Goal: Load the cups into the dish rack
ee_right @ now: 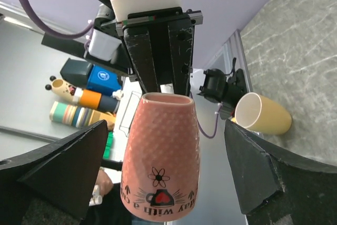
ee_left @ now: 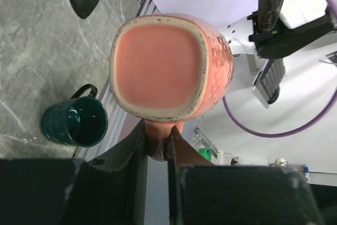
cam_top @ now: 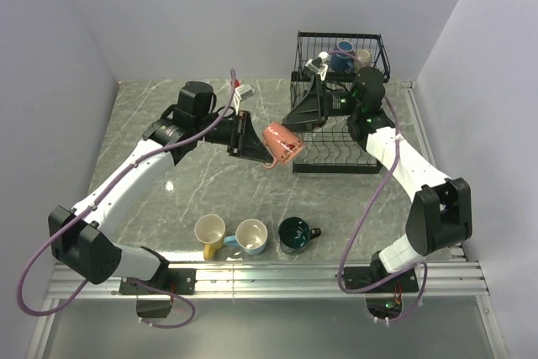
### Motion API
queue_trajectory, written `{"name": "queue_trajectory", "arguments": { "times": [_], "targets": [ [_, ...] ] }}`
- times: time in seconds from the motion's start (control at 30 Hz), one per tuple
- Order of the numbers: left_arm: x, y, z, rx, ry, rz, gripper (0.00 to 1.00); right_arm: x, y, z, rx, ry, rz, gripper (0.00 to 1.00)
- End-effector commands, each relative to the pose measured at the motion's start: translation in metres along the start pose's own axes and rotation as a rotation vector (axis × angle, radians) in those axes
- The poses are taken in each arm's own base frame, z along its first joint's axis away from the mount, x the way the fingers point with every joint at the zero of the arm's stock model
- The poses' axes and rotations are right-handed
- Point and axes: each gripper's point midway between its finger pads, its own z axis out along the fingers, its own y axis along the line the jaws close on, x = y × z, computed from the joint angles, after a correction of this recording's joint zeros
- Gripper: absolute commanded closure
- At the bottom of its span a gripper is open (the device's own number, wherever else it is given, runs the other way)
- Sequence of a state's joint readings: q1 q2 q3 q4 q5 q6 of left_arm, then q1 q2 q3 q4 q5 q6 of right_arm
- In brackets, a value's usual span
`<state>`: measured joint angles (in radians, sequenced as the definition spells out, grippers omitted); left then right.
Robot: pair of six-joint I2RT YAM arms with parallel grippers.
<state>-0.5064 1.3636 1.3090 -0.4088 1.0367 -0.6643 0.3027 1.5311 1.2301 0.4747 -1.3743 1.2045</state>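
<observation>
Grey marbled table top [cam_top: 193,182], veined in white, closed in by plain pale walls at the left, back and right; a ribbed metal rail [cam_top: 269,275] ran along the bottom edge of the top view. The black wire dish rack [cam_top: 336,168] stood at upper right, its raised basket already holding a dark navy mug [cam_top: 343,58] and a pale olive-grey mug [cam_top: 363,57] side by side. Three mugs stood upright in a row at lower centre: yellow mug [cam_top: 209,231], light blue mug [cam_top: 251,237] touching it, dark teal mug [cam_top: 295,234] just apart to the right. The orange-pink mug [cam_top: 283,142] hung clear of the table at mid-frame, tilted over, just left of the rack's lower tray. The left gripper [ee_left: 157,142] was clamped on its handle, fingers pinching from both sides, with the mug's unglazed base facing that wrist camera. The right gripper [cam_top: 301,113] sat just above and right of the same mug, fingers spread wide. In the right wrist view the mug lay between them, gaps showing on either side, no contact.
</observation>
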Motion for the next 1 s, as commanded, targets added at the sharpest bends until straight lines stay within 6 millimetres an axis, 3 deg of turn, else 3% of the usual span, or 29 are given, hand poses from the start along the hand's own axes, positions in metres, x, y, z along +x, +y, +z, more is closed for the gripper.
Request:
{"name": "queue_trajectory", "arguments": {
  "times": [0.0, 0.07, 0.37, 0.57, 0.73, 0.83, 0.97],
  "targets": [
    [0.002, -0.007, 0.007, 0.012, 0.020, 0.076, 1.00, 0.014, 0.023, 0.002, -0.018, 0.063, -0.073, 0.03],
    [0.007, 0.002, 0.015, -0.004, 0.051, 0.070, 1.00, 0.018, 0.025, 0.005, -0.022, 0.087, -0.111, 0.03],
    [0.026, 0.012, 0.035, -0.010, 0.143, 0.057, 1.00, 0.063, 0.023, 0.007, -0.053, 0.191, -0.047, 0.05],
    [0.021, 0.012, 0.031, -0.053, 0.119, 0.088, 1.00, 0.092, 0.013, 0.000, -0.050, 0.214, -0.002, 0.07],
    [0.009, 0.005, 0.027, -0.085, 0.087, 0.135, 1.00, 0.103, 0.000, -0.002, -0.027, 0.219, 0.043, 0.10],
    [0.010, 0.010, 0.029, -0.109, 0.091, 0.139, 1.00, 0.104, -0.001, 0.000, -0.019, 0.225, 0.038, 0.14],
    [0.018, 0.020, 0.036, -0.140, 0.124, 0.135, 1.00, 0.107, 0.001, 0.005, -0.025, 0.244, 0.028, 0.30]
  ]
}}
